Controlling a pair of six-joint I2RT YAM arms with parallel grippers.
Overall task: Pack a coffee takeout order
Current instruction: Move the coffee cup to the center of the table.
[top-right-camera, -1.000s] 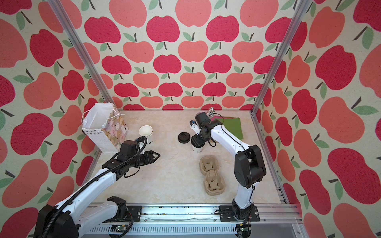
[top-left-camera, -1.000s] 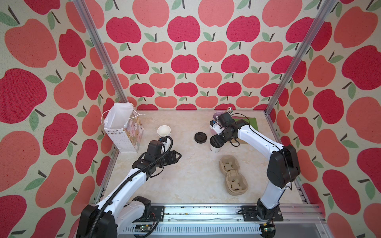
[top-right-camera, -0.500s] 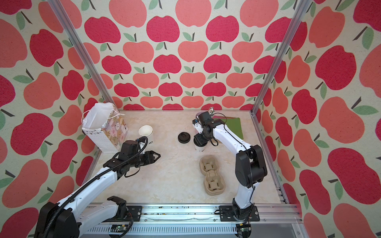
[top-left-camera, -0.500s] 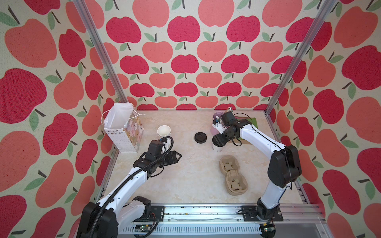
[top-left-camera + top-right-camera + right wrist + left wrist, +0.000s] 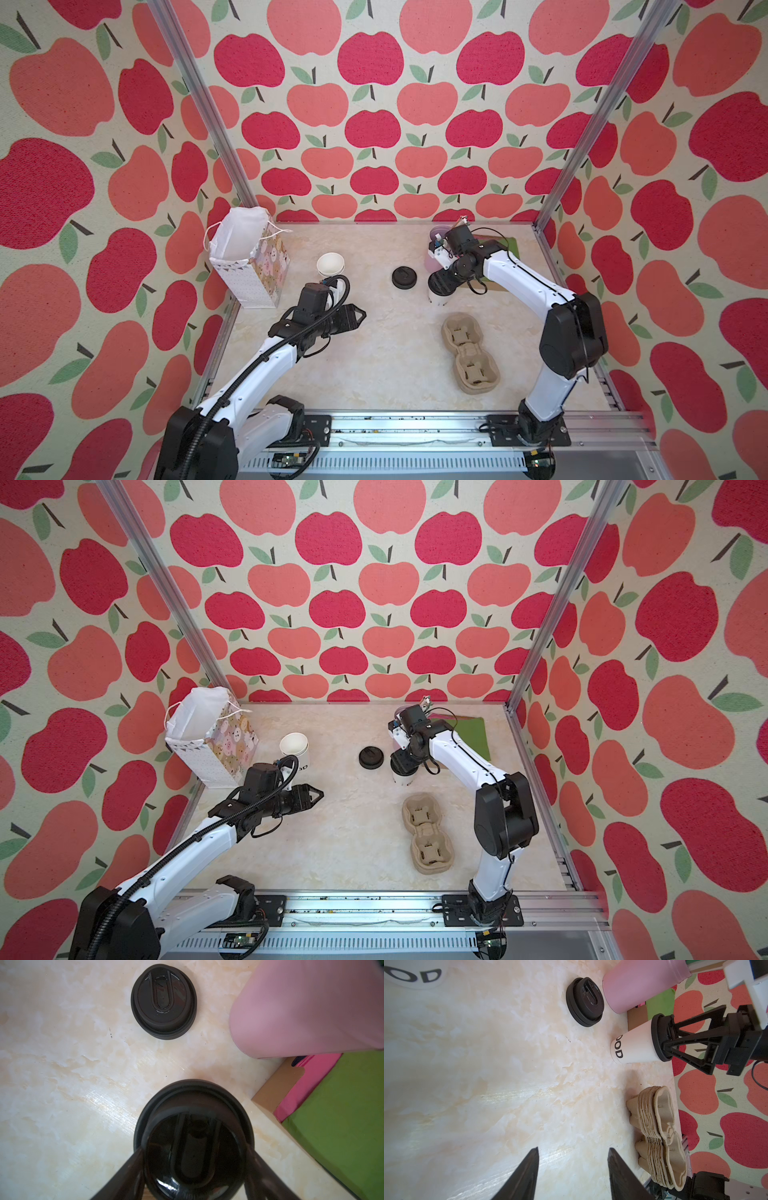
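Note:
A white paper cup point(image 5: 635, 1047) with black lettering stands upright right of the table's middle, a black lid point(image 5: 193, 1136) on top. My right gripper point(image 5: 442, 284) reaches down onto it, open around the lid's raised centre, one finger at each side. A second black lid point(image 5: 404, 277) lies flat just left of that cup. An open white cup point(image 5: 330, 265) stands farther left. The tan pulp carrier point(image 5: 469, 353) lies in front of the lidded cup. A green napkin point(image 5: 471, 733) lies at the back right. My left gripper point(image 5: 361, 316) hovers open and holds nothing, near the open cup.
A patterned gift bag point(image 5: 249, 257) stands open at the back left. A pink cylindrical holder point(image 5: 639, 982) stands behind the lidded cup, close to my right wrist. Pink napkins point(image 5: 307, 1084) lie beside the green one on a brown card. Apple-print walls enclose three sides.

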